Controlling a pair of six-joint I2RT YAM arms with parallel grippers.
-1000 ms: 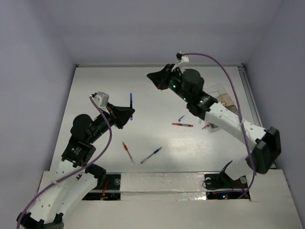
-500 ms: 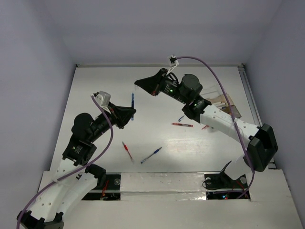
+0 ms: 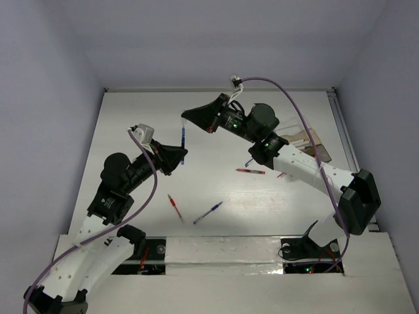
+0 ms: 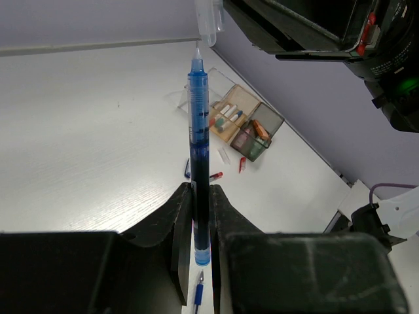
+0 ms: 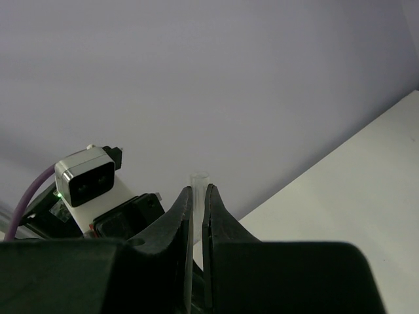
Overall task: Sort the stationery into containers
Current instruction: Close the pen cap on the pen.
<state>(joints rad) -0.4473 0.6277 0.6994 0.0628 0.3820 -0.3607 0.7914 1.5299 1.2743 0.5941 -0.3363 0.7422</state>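
Note:
My left gripper (image 3: 174, 157) (image 4: 201, 196) is shut on a blue pen (image 3: 182, 144) (image 4: 198, 137) and holds it above the table, its uncapped tip pointing away from the gripper. My right gripper (image 3: 186, 118) (image 5: 198, 193) is shut on a clear pen cap (image 4: 208, 19) (image 5: 198, 182), held just beyond the pen's tip. The clear organiser box (image 3: 308, 140) (image 4: 234, 122), holding several items, stands at the right behind the right arm. Loose on the table lie a red pen (image 3: 251, 171), another red pen (image 3: 175, 207) and a blue pen (image 3: 208, 212).
A short blue piece (image 3: 249, 161) and a short red piece (image 3: 283, 174) lie near the right arm's forearm. White walls close in the table at the back and sides. The right arm stretches across the table's middle right.
My right gripper has swung left with the clear cap and now sits at the tip of the blue pen. My left gripper holds the pen nearly still.

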